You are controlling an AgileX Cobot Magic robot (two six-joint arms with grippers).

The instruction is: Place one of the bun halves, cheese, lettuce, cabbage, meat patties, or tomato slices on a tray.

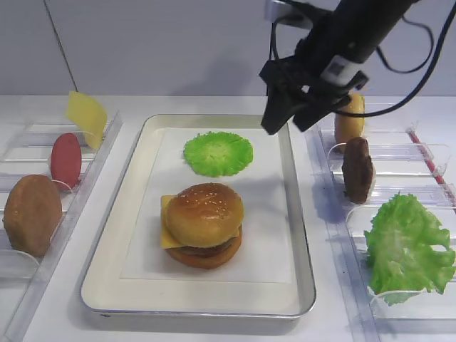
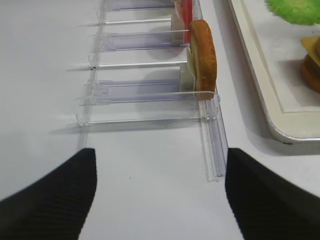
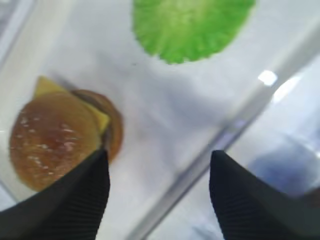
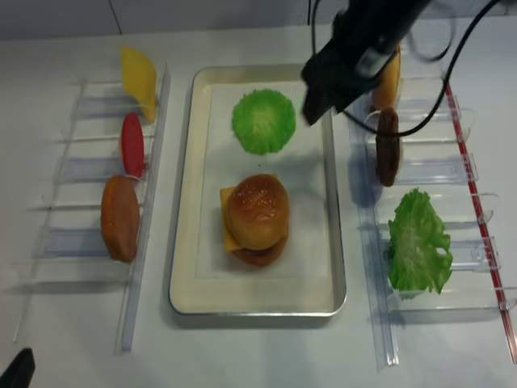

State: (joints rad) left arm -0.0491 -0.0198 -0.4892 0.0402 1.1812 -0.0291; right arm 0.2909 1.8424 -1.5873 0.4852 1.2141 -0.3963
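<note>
Writing: none readable; a small pale label on the right arm is too blurred to read.
Tray (image 1: pixel 299 235): on the counter (image 1: pixel 178 324), middle, lined with white paper.
Cabbage (image 1: pixel 218 153): flat on the liner at the tray's far end.
Burger: on the liner nearer the camera; sesame bun (image 1: pixel 205 214) on top, cheese (image 1: pixel 165 239) poking out to the left, a brown layer under it.
Right gripper (image 3: pixel 159 172): above the tray's far right rim, jaws apart, nothing between them.
Left gripper (image 2: pixel 160 175): high over bare counter beside the left rack, jaws apart, empty.
Left rack (image 1: pixel 85 192): clear plastic; holds a yellow slice (image 1: pixel 87 117), tomato (image 1: pixel 65 159) and a brown bun (image 1: pixel 32 214), all on edge.
Right rack (image 1: pixel 427 153): a bun half (image 1: pixel 350 121) partly hidden by the arm, a patty (image 1: pixel 358 171) on edge, lettuce (image 1: pixel 410 249) nearest.
In the way: the right arm and its cables cover the far right rack.
</note>
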